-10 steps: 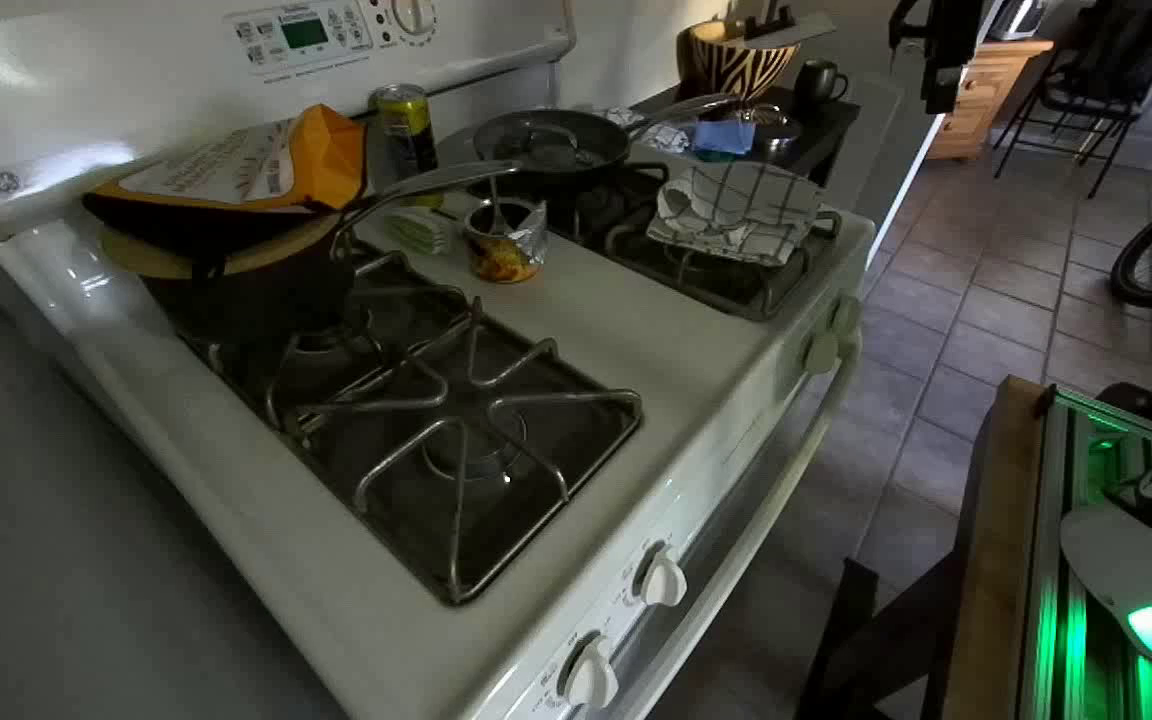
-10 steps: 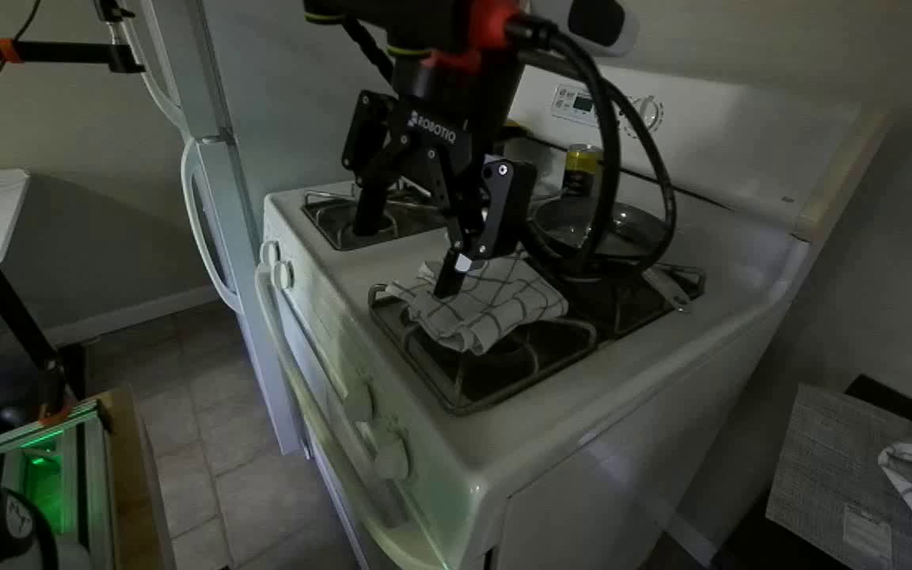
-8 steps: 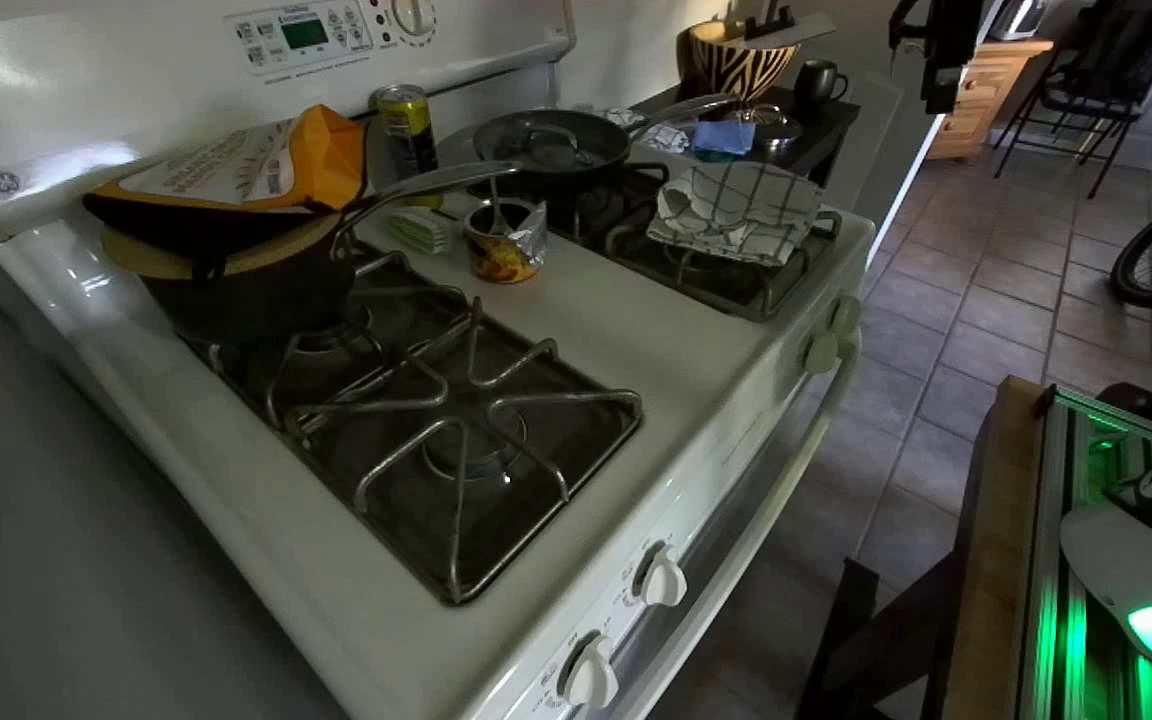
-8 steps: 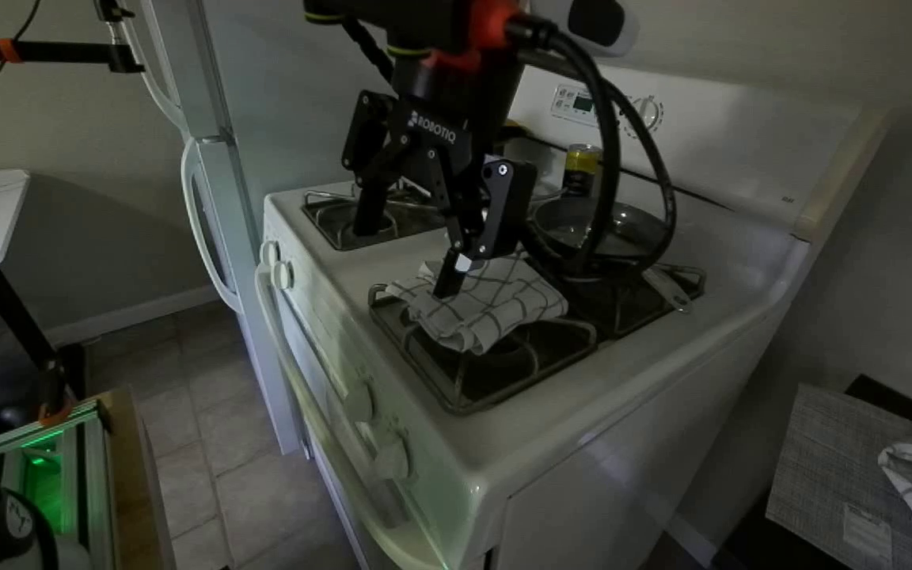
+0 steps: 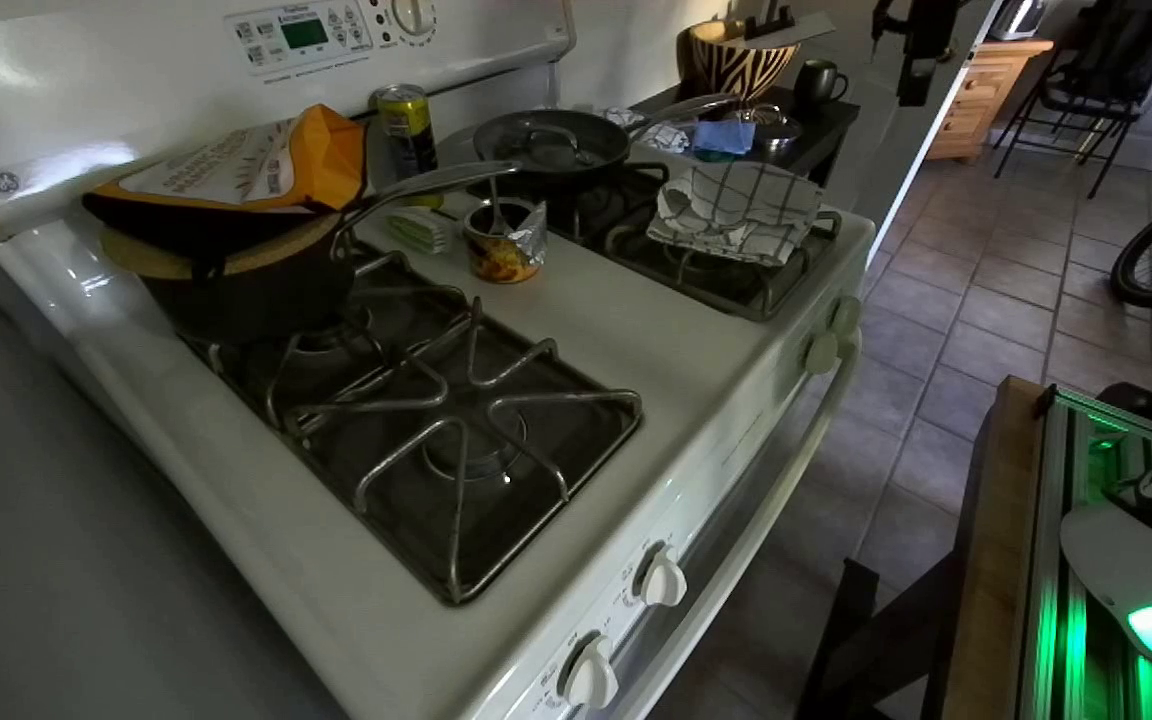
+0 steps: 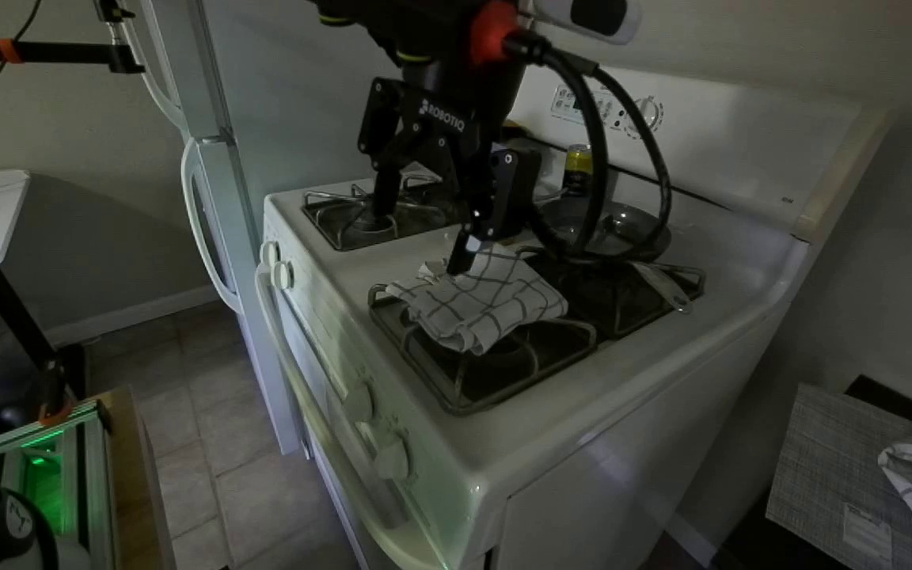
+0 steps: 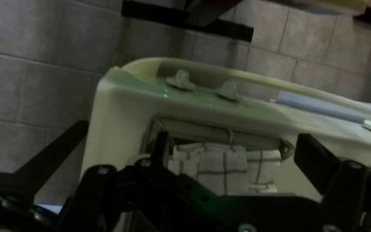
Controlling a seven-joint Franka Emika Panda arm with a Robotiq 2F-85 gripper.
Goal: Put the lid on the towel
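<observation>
The gripper (image 6: pixel 422 240) hung above a white stove (image 6: pixel 543 443), its fingers (image 6: pixel 460 260) spread wide with nothing held between them. Below, a folded checked towel (image 6: pixel 488 305) lay on the grate (image 6: pixel 458 400) of a front burner. In an exterior view one finger overlapped the towel's edge, but the wrist view showed the towel lying well below, so the two were judged to be apart.

The lid (image 5: pixel 536 147), which looked clear, with an arched handle (image 5: pixel 554 129), sat on a dark frying pan (image 5: pixel 581 175) at the burner behind the towel. It was not yet on the towel, and the step in hand appeared to be the reach for it.

Doing that well called for lining the fingers up on either side of the arched handle, then a slow, straight descent, since the lid was hard to make out in dim light. The looping cables (image 6: pixel 602 154) hung across the pan in an exterior view and needed watching, lest they snag the pan handle (image 6: pixel 666 289). The lift was best kept level, and the release best made low over the towel's flat middle, where support seemed surest.
</observation>
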